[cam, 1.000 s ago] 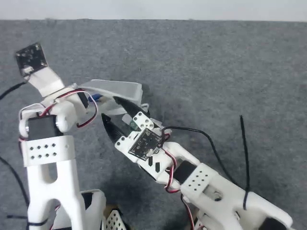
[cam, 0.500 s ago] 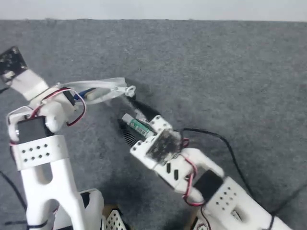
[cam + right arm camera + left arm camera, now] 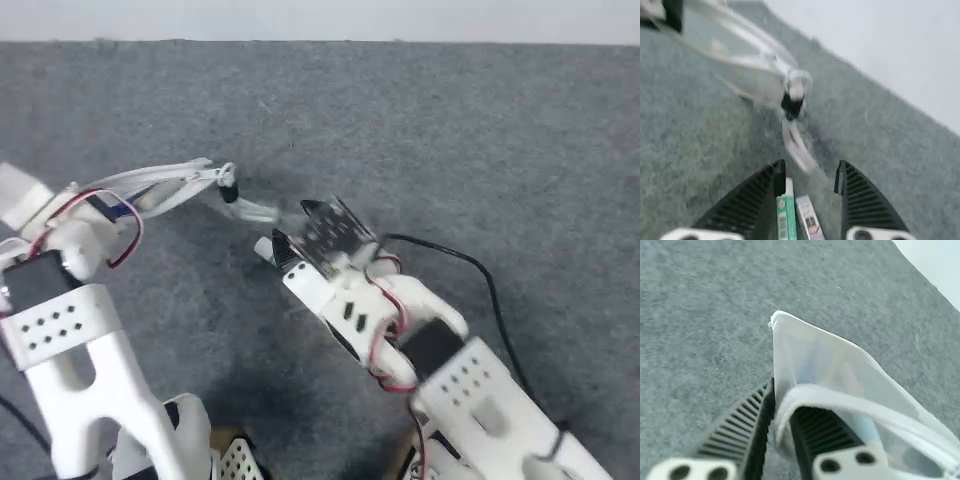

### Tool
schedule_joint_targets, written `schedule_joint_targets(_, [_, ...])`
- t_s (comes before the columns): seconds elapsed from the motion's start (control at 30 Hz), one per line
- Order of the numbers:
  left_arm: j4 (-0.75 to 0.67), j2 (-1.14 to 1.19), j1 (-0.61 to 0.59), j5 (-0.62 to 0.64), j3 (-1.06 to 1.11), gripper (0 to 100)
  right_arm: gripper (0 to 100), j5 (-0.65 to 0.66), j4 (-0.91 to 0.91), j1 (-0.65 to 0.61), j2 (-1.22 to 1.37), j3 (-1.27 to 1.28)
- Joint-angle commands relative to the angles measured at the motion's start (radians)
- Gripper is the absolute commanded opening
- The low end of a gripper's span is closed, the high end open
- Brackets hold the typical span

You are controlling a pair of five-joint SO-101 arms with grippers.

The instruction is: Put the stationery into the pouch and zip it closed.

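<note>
Two tools sit over a grey surface (image 3: pixel 450 130). The left tool (image 3: pixel 777 390) clamps one end of the clear pouch (image 3: pixel 840 365) at the left. The right tool (image 3: pixel 807 172), jaws apart, faces its zipper pull (image 3: pixel 792 102) close by.

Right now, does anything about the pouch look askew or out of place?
Yes. The pouch is not lying flat: the left hand pinches one end and holds it on edge, seemingly off the table. Its zipper tab hangs loose before the open right hand, not gripped.
</note>
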Motion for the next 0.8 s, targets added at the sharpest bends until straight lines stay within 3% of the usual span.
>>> schedule_joint_targets(0.0, [-0.044,-0.021,-0.014,0.020,-0.025,1,15.2,-0.011,0.062,0.036,0.145,-0.141])
schedule_joint_targets(0.27, [-0.044,-0.021,-0.014,0.020,-0.025,1,15.5,-0.005,0.216,0.068,0.412,-0.330])
schedule_joint_targets(0.77, [-0.044,-0.021,-0.017,0.015,-0.024,1,15.2,-0.002,0.225,0.067,0.840,-0.502])
